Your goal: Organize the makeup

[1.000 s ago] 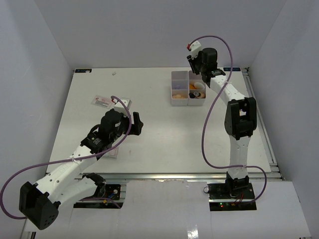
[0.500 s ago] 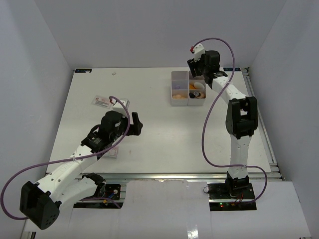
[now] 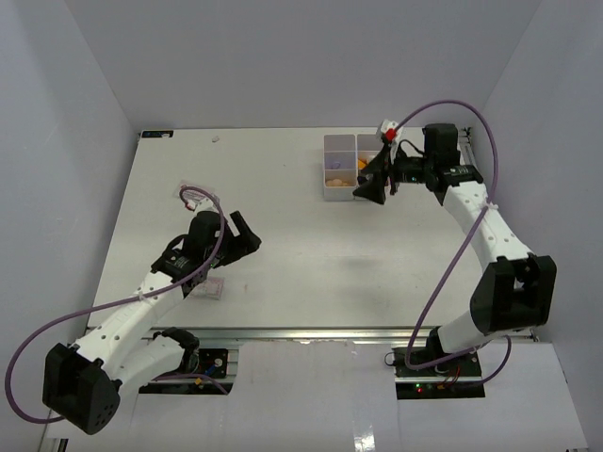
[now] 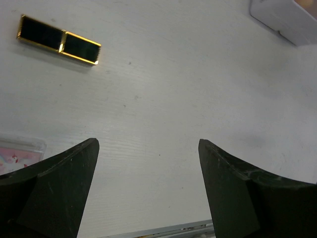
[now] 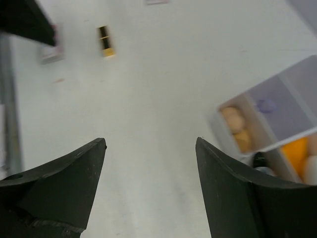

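The lipstick (image 4: pixel 59 40) is lying on the desk (image 4: pixel 173 89).
The left pincer (image 4: pixel 147 145) and right pincer (image 5: pixel 149 142) are gaping, empty.

The compartment box (image 3: pixel 328 191) sits at one o'clock on the desk (image 3: pixel 301 245). Sponges (image 5: pixel 237 130) lie in one compartment and a loop (image 5: pixel 266 105) in the compartment beside it. The lipstick tube (image 4: pixel 59 39) lies toward nine o'clock, well apart from the box. A flat packet (image 3: pixel 215 288) lies near the tube at eight o'clock.
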Robot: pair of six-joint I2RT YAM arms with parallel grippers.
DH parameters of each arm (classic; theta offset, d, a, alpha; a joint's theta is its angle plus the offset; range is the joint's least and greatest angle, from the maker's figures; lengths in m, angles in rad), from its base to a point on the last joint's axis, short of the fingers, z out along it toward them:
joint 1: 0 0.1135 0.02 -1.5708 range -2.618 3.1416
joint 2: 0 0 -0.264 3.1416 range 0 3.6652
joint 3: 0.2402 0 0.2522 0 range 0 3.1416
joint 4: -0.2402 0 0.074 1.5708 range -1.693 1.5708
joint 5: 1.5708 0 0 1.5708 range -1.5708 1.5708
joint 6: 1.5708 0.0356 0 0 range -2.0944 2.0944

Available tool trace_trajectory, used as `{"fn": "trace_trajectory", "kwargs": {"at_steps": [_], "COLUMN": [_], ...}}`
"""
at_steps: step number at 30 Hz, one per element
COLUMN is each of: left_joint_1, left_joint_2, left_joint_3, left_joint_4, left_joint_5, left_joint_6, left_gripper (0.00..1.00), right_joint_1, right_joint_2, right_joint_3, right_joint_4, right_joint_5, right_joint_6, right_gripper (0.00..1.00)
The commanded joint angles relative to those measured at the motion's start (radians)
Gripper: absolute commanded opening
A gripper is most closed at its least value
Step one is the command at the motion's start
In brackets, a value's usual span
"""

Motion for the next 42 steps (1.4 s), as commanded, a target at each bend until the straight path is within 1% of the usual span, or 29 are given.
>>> {"fn": "trace_trajectory", "kwargs": {"at_steps": [1,3,7,11,16,22,28,29,31,37,39,40,42], "left_joint_1": [0.108,0.164,0.223,0.256,0.268,0.271,0.272,0.272,0.272,0.272,0.272,0.271,0.265], "left_joint_2": [0.104,0.167,0.298,0.413,0.577,0.681,0.757,0.76,0.763,0.742,0.719,0.714,0.665], "left_joint_3": [0.099,0.138,0.182,0.254,0.326,0.4,0.425,0.425,0.424,0.409,0.402,0.398,0.395], "left_joint_4": [-0.21,-0.248,-0.248,-0.233,-0.232,-0.234,-0.239,-0.237,-0.232,-0.206,-0.185,-0.173,-0.123], "left_joint_5": [-0.073,-0.07,-0.075,-0.059,-0.028,-0.035,-0.027,-0.024,-0.021,0.002,0.02,0.037,0.093], "left_joint_6": [-0.361,-0.411,-0.499,-0.52,-0.539,-0.547,-0.542,-0.54,-0.528,-0.468,-0.431,-0.424,-0.337], "left_gripper": [0.88,0.86,0.8,0.75,0.73,0.69,0.63,0.61,0.53,0.33,0.26,0.25,0.16], "right_joint_1": [-0.008,-0.022,-0.036,-0.051,-0.07,-0.08,-0.089,-0.092,-0.095,-0.1,-0.101,-0.101,-0.101], "right_joint_2": [-0.041,-0.053,-0.065,-0.087,-0.096,-0.106,-0.103,-0.103,-0.103,-0.107,-0.11,-0.112,-0.123], "right_joint_3": [-0.159,-0.175,-0.173,-0.185,-0.19,-0.193,-0.196,-0.197,-0.196,-0.198,-0.199,-0.201,-0.206], "right_joint_4": [-0.131,-0.138,-0.188,-0.187,-0.19,-0.2,-0.201,-0.2,-0.2,-0.201,-0.2,-0.201,-0.202], "right_joint_5": [-0.17,-0.174,-0.191,-0.202,-0.223,-0.245,-0.248,-0.25,-0.252,-0.248,-0.243,-0.24,-0.234], "right_joint_6": [-0.1,-0.1,-0.113,-0.122,-0.131,-0.138,-0.14,-0.139,-0.137,-0.129,-0.126,-0.126,-0.12], "right_gripper": [0.8,0.8,0.81,0.81,0.81,0.81,0.81,0.81,0.81,0.81,0.81,0.81,0.81]}}
